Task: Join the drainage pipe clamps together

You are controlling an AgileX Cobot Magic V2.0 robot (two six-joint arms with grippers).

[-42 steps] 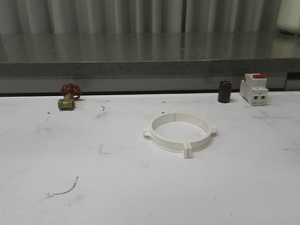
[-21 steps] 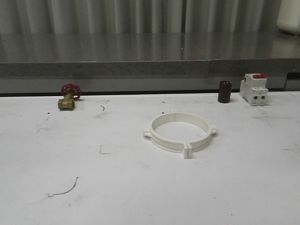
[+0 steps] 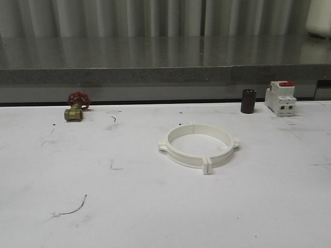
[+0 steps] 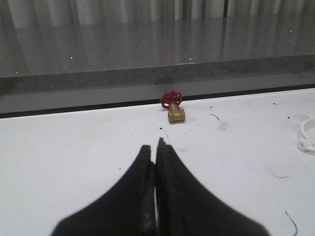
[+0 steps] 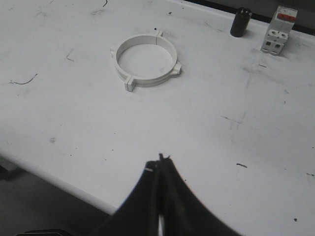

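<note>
The two drainage pipe clamps (image 3: 199,146) lie flat on the white table as one closed ring, their end tabs meeting at the front and back. The same clamps (image 5: 145,60) show whole in the right wrist view, and an edge of them (image 4: 307,137) reaches into the left wrist view. My left gripper (image 4: 154,147) is shut with nothing in it, over bare table well left of the ring. My right gripper (image 5: 160,162) is also shut and empty, above the table near its front edge, well short of the ring.
A brass valve with a red handwheel (image 3: 76,107) sits at the back left. At the back right stand a dark cylinder (image 3: 248,101) and a white breaker with a red top (image 3: 280,98). A grey ledge (image 3: 165,75) runs behind the table. The table's front edge (image 5: 54,179) lies close to my right gripper.
</note>
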